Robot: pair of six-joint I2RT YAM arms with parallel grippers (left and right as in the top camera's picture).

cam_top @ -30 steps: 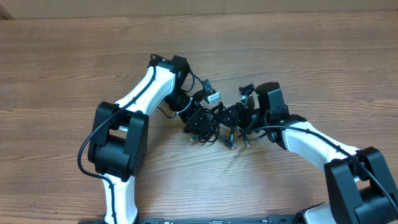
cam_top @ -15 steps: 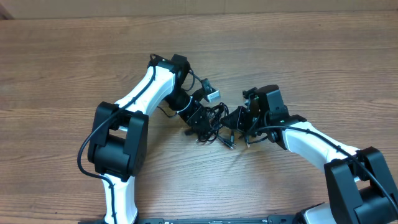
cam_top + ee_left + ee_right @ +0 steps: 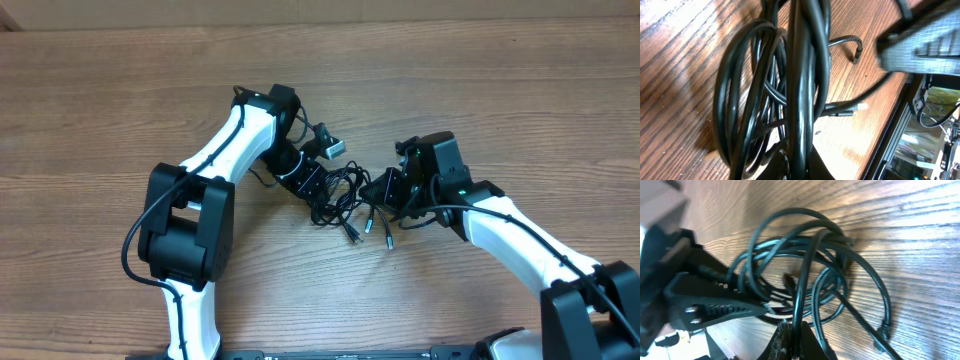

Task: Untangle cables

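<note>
The cables (image 3: 341,192) form one knotted bundle of thin black cords in the middle of the wooden table, between both grippers. Three loose plug ends (image 3: 355,236) trail toward the front. My left gripper (image 3: 316,186) is shut on a strand at the bundle's left side. In the left wrist view the cables (image 3: 765,90) loop upward from my gripper (image 3: 801,169). My right gripper (image 3: 380,194) is shut on a strand at the right side. The right wrist view shows one cord (image 3: 805,275) running up from between the right gripper (image 3: 794,342) into the tangle, plug ends (image 3: 885,330) to the right.
Both arms reach in from the front, the left arm (image 3: 240,135) arching over the table's left half and the right arm (image 3: 510,225) coming from the lower right. Bare wood table (image 3: 100,100) lies all around. A black frame rail (image 3: 895,130) marks the table's front edge.
The two grippers have drawn a little apart, the left up and leftward, the right to the right. The tangle has spread between them and its plug ends now trail forward.
</note>
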